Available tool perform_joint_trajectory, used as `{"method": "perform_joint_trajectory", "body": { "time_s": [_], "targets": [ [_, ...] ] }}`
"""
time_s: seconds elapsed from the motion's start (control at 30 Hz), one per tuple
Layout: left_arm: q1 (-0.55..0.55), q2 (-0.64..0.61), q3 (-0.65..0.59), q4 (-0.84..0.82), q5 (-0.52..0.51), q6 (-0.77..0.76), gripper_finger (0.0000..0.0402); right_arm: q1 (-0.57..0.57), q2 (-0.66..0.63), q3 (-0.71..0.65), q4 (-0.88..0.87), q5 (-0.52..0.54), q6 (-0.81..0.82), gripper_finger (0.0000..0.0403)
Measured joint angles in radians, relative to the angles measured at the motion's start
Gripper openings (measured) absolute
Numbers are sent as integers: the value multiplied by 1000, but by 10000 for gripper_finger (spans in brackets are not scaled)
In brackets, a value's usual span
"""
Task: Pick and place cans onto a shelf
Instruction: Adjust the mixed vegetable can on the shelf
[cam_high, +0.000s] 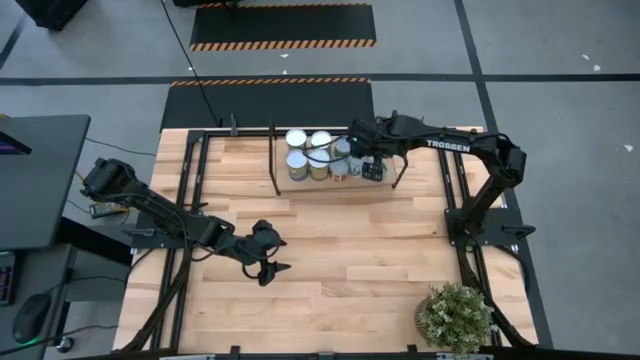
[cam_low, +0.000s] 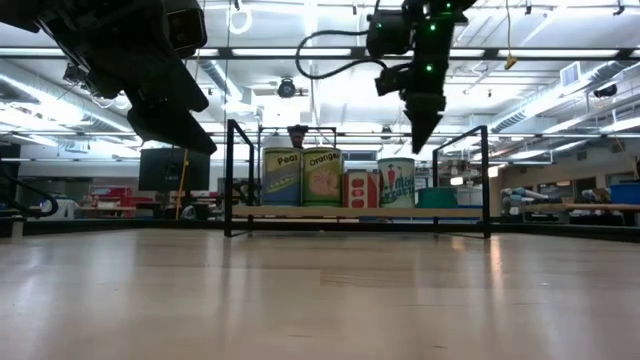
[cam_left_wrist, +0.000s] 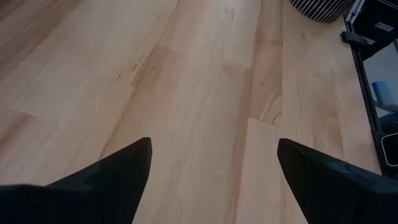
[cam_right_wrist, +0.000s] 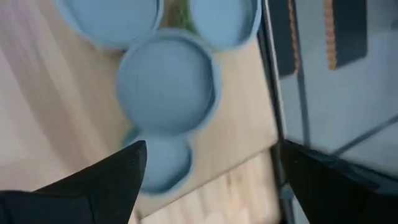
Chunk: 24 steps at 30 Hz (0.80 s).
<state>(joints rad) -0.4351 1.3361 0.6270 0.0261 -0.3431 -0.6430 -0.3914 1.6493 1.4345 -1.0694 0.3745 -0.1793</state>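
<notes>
1. The small round-topped metal cans (cam_high: 318, 155) with printed side labels are sitting in a tight cluster on the low light-wood shelf (cam_high: 310, 182) framed by thin black rods, at the far middle of the large wooden tabletop (cam_high: 340, 260).
2. The right gripper (cam_high: 372, 168) is hovering above the shelf just beside the cluster, its dark fingers (cam_right_wrist: 93, 180) spread apart and grasping nothing; pale blue-grey can tops (cam_right_wrist: 166, 84) are showing beneath it.
3. The left gripper (cam_high: 268, 262) is hanging over bare tabletop well apart from the shelf, fingers (cam_left_wrist: 118, 171) released and empty.
4. A green potted plant (cam_high: 455, 318) is standing at the near right corner.
</notes>
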Motion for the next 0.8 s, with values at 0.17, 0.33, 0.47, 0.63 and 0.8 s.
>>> {"method": "perform_joint_trajectory", "body": {
  "time_s": [0.17, 0.33, 0.47, 0.63, 0.8],
  "targets": [
    [-9, 0, 0, 0, 0, 0, 354, -73, 0, 0, 69, -8, -71, 374],
    [-15, 0, 0, 0, 0, 0, 354, -84, -6, 0, 94, -30, -69, 373],
    [-8, 0, 0, 0, 0, 0, 354, -88, -4, -1, 191, -155, -86, 373],
    [-8, 0, 0, -1, 0, -8, 354, -114, 2, -27, 224, -217, -158, 373],
    [-17, 0, 0, -1, 0, -16, 354, -156, 2, -70, 227, -269, -164, 373]
  ]
}}
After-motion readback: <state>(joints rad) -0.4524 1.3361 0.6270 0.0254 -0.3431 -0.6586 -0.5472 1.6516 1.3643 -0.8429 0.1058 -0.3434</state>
